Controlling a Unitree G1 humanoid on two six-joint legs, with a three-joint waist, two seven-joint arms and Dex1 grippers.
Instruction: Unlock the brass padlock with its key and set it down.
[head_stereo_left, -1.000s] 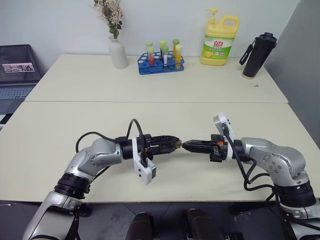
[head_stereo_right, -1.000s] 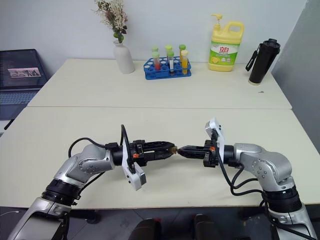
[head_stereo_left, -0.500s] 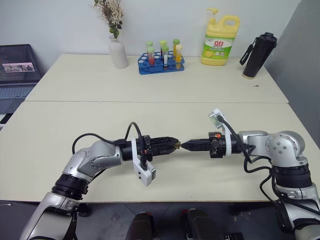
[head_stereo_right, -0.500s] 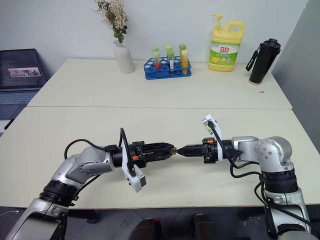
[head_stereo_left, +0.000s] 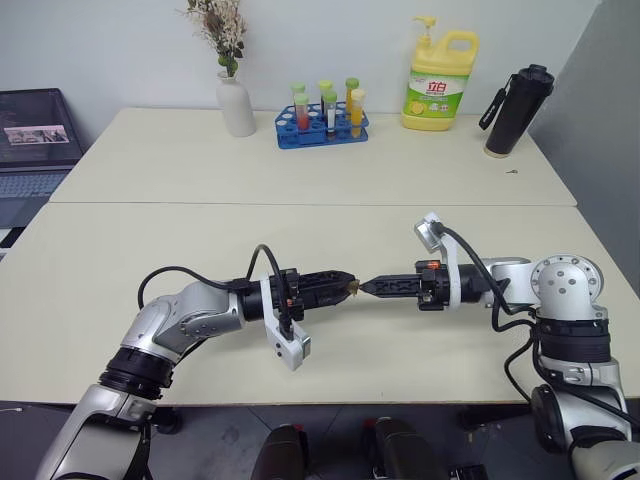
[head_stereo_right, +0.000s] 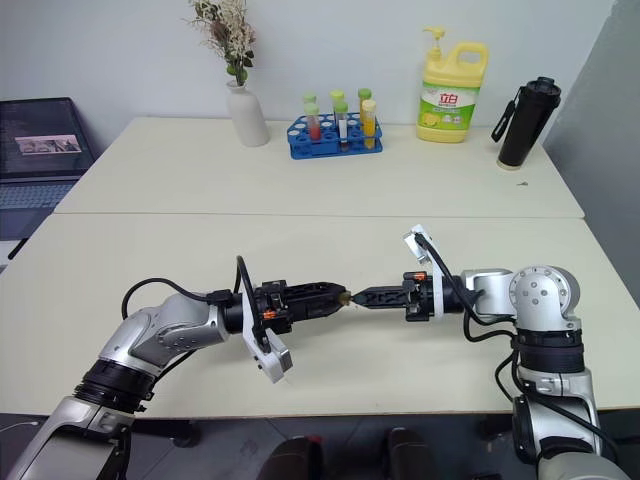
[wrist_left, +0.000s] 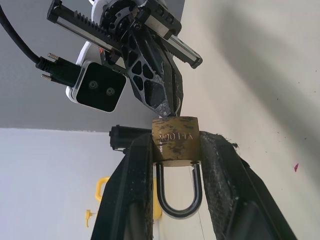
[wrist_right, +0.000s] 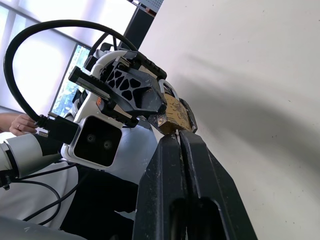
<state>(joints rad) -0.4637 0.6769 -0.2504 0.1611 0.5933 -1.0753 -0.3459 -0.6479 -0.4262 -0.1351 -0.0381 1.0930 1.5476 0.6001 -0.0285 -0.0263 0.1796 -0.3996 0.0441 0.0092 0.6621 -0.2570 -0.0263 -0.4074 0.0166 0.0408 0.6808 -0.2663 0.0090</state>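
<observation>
Brass padlock (wrist_left: 175, 141) clamped btwn left tool (wrist_left: 176, 165) fingers, shackle popped open.

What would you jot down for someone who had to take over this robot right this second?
Left gripper: jaws shut on the brass padlock, held above the table, shackle toward the wrist.
Right gripper: jaws shut, tips against the padlock's bottom face; the key itself can't be made out.
Done: lock picked up, the two grippers brought tip to tip.
Left: shackle has popped open, so set the padlock down.
</observation>
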